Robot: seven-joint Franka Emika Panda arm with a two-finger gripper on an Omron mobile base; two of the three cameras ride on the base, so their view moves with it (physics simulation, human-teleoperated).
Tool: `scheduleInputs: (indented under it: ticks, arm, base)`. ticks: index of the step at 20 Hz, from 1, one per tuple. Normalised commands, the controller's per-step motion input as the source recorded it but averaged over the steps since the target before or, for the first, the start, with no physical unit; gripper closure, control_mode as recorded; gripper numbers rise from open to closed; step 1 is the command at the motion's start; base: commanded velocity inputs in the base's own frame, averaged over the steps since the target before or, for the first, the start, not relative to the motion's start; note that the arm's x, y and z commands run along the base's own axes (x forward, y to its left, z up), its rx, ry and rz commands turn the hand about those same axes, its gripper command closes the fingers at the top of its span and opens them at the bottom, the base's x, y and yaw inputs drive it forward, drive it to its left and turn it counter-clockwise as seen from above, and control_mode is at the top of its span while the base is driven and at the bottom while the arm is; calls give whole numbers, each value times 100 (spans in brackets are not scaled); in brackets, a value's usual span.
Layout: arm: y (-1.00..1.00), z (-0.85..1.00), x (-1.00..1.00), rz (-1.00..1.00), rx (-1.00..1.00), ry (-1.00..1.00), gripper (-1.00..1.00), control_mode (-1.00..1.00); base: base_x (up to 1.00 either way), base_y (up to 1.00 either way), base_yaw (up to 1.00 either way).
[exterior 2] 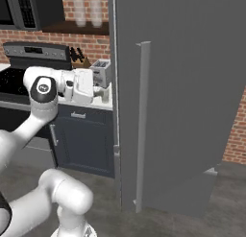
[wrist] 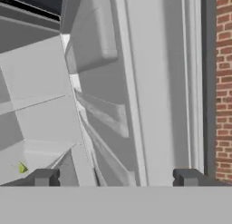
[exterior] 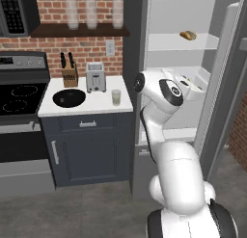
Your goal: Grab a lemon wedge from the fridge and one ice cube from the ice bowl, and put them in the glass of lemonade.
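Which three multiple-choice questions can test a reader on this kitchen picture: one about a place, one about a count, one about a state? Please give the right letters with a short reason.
1. Where does the glass of lemonade stand?
A. on the counter, right of the ice bowl
B. inside the fridge
C. on the stove

2. How many tall frosted glasses stand on the wall shelf?
A. one
B. three
C. five

3. What is the state of the fridge door?
A. shut
B. swung open
C. taken off

Key: 1 A, it stands near the counter's right edge. 2 B, three stand in a row. 3 B, the white shelves show.
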Motion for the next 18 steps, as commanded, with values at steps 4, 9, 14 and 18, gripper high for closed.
scheduleInputs:
  ticks: [4, 9, 14, 18]
  arm:
    - [-99, -16, 33, -28, 0, 1, -100, -100]
    - [-98, -10, 20, -25, 0, 0, -100, -100]
    - [-100, 0, -36, -29, 0, 0, -100, -100]
    - [-100, -1, -62, -32, 2, 0, -100, -100]
  base:
    - [0, 0, 0]
    - [0, 0, 0]
    - [0, 0, 0]
    - [0, 0, 0]
